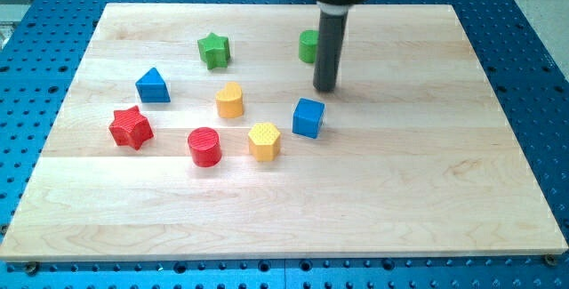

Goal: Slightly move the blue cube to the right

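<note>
Clearly no claw shows, so nothing can be said of its opening or grasp: the arm ends in a dark rod whose tip (325, 89) stands just above the blue cube (308, 117), toward the view's top, apart from it. Left of the cube sits a yellow hexagonal block (264, 140). Everything rests on a pale wooden board (427, 182) over a blue perforated table (533, 67).

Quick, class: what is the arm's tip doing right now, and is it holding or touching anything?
My tip: a bare rod, holding nothing, just above the blue cube toward the view's top, apparently not touching it.
</note>
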